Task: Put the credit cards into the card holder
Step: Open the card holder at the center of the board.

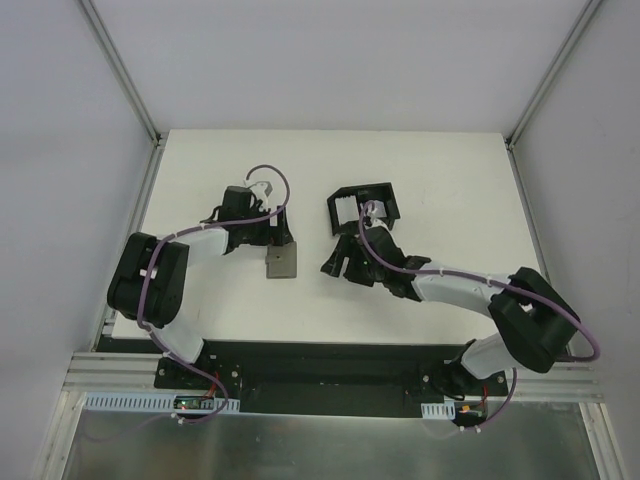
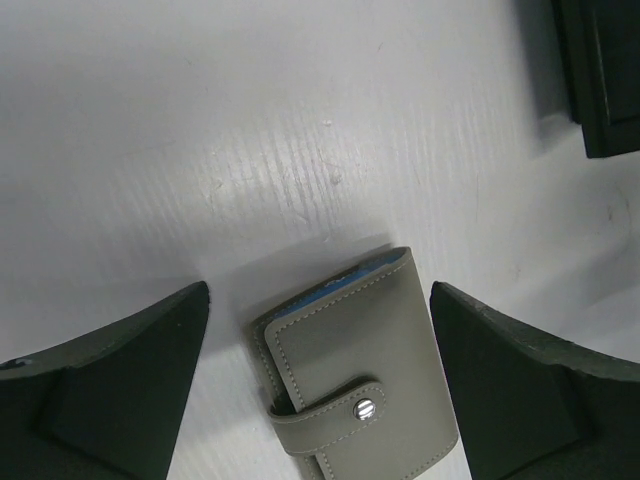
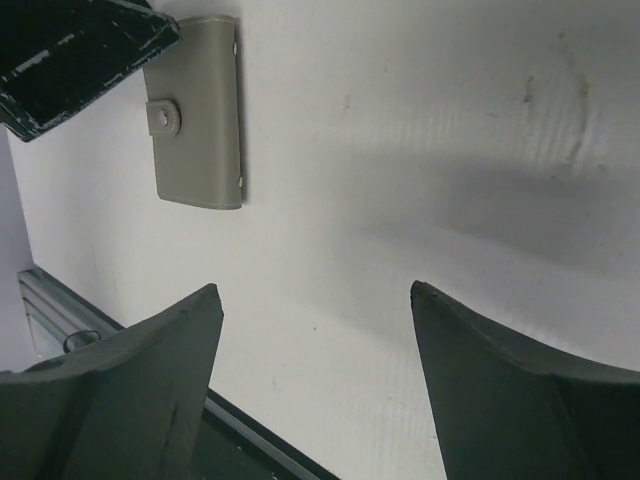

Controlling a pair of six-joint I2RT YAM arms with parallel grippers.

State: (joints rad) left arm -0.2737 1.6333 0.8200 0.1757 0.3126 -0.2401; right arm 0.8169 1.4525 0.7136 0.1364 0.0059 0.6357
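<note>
Left wrist view: the left fingers [image 2: 110, 380] are spread wide with nothing gripped, and the closed grey card holder [image 2: 365, 370] is seen lying flat between them on the white desk [image 2: 250, 130]. The right fingers [image 3: 520, 390] are likewise parted wide and empty, near a black tray [image 1: 385, 190].

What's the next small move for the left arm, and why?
Probably lower the left gripper and close on the card holder: its jaws stand open either side of it, and it lies flat on the table with its tab snapped shut, so it likely needs holding before opening.
</note>
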